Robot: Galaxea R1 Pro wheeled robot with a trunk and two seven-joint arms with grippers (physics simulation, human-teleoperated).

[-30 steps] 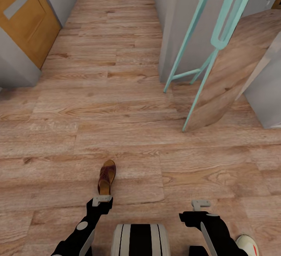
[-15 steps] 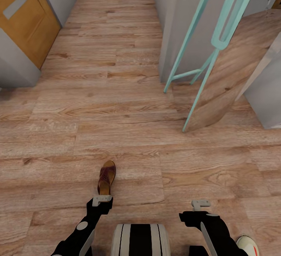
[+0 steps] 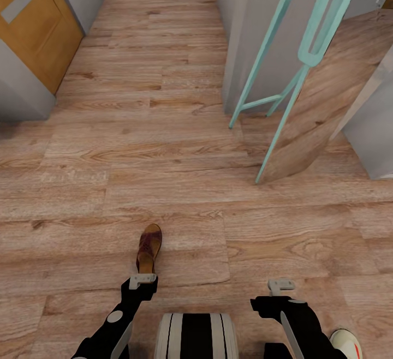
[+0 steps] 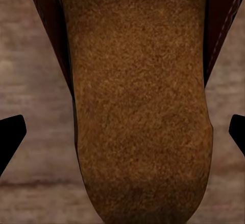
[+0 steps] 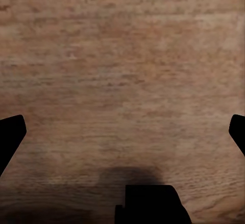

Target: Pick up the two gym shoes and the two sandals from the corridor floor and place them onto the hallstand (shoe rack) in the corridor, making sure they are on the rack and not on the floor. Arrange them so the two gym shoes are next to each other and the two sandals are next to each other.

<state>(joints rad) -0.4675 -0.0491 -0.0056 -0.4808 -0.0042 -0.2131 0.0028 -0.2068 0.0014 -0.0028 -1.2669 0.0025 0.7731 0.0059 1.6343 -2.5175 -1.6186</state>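
One dark brown sandal (image 3: 149,248) with a tan footbed lies on the wood-plank corridor floor (image 3: 136,146), toe pointing away from me. My left gripper (image 3: 143,280) hovers just over its heel end. In the left wrist view the sandal's footbed (image 4: 138,106) sits between the spread black fingertips (image 4: 10,137), so this gripper (image 4: 122,142) is open. My right gripper (image 3: 281,285) hangs open over bare floor (image 5: 122,55), with nothing between its fingers. The white toe of a gym shoe (image 3: 346,342) peeks out on the floor beside my right arm. The hallstand is out of view.
A teal-framed standing mirror (image 3: 322,102) leans at the right, against a grey wall corner (image 3: 240,36). An orange door (image 3: 33,20) is at the far left. The corridor runs straight ahead between grey walls.
The head view has shifted very slightly. Both arms and the sandal have stayed where they were.
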